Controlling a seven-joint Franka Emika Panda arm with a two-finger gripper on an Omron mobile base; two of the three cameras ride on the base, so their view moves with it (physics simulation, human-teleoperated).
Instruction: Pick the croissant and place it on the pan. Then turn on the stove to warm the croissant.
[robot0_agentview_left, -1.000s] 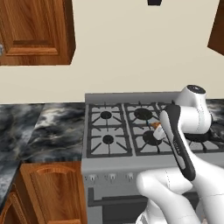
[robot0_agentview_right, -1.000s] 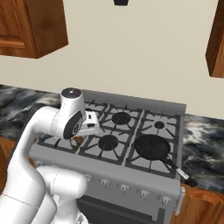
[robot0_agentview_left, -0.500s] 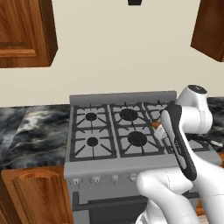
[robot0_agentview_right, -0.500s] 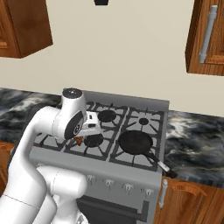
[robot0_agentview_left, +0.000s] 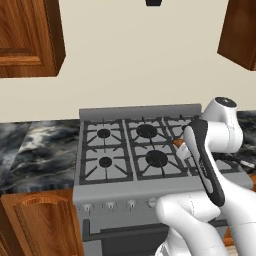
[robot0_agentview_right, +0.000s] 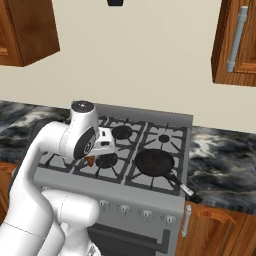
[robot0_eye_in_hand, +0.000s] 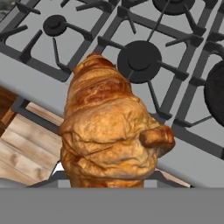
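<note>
A simulated kitchen: cream wall, wooden cupboards (robot0_agentview_right: 235, 42) above, dark marble counter (robot0_agentview_right: 222, 165) on either side of the stove (robot0_agentview_right: 150, 172).

The gripper (robot0_agentview_right: 91, 159) hangs over the front edge of the stove, near its middle front burner, pinching the croissant (robot0_eye_in_hand: 109, 135). In the hand view the pastry rises straight from between the fingers and hides them; in the right base view a bit of its orange-brown shows just under the hand (robot0_agentview_right: 90, 160). The arm is folded, the forearm raised and the wrist bent so the hand looks down over the grates.

The pan (robot0_agentview_right: 156, 162) sits on the front right burner, its long handle running out toward the stove's front right corner. It is empty, and the croissant is well to its left.

Judging by this, the carrying step is in hand: the croissant is picked but not yet placed. The next move calls for a sideways reach to the right until the pastry is above the pan's black dish, then a lowering and release. The knobs (robot0_agentview_right: 145, 213) along the stove front wait for afterwards.
</note>
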